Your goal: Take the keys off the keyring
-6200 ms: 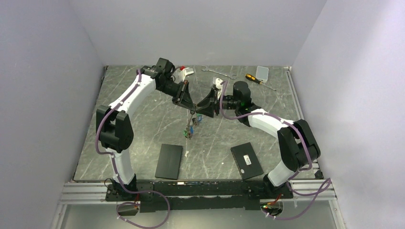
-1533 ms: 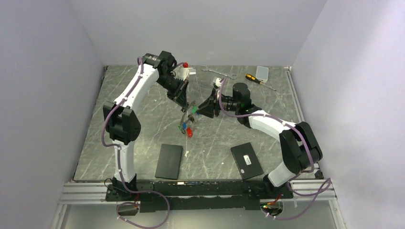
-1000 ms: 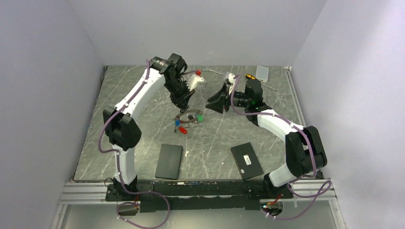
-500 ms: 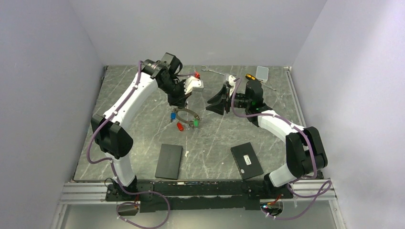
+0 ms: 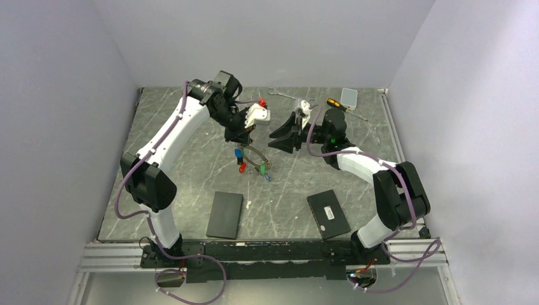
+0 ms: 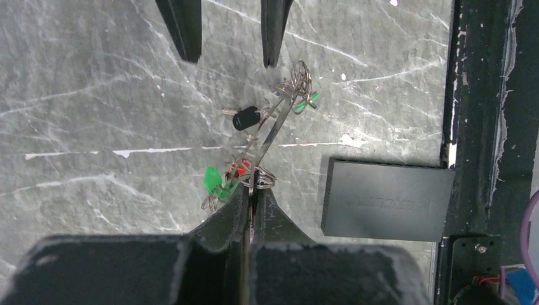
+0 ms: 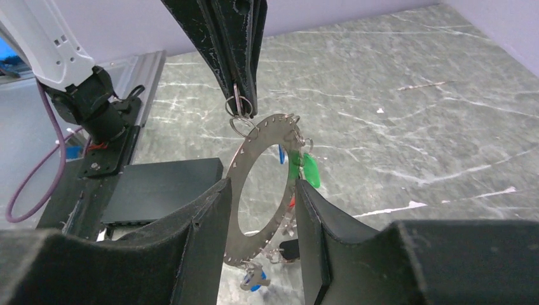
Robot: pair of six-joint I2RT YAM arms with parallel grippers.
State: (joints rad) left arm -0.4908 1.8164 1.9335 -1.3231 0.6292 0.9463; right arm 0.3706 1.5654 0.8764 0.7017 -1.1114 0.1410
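Pinching keyring point(image 7: 264, 125) in clenched left gripper point(image 7: 236, 90), released right gripper point(image 7: 259, 190) nearby; edge-on from left wrist, broadside from right wrist.

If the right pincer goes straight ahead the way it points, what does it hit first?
Likely the keyring, hanging from the left pincer just ahead of the right pincer; depth is unclear.

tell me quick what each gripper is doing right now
left gripper: closed, holding the keyring by a small loop.
right gripper: open, holding nothing.
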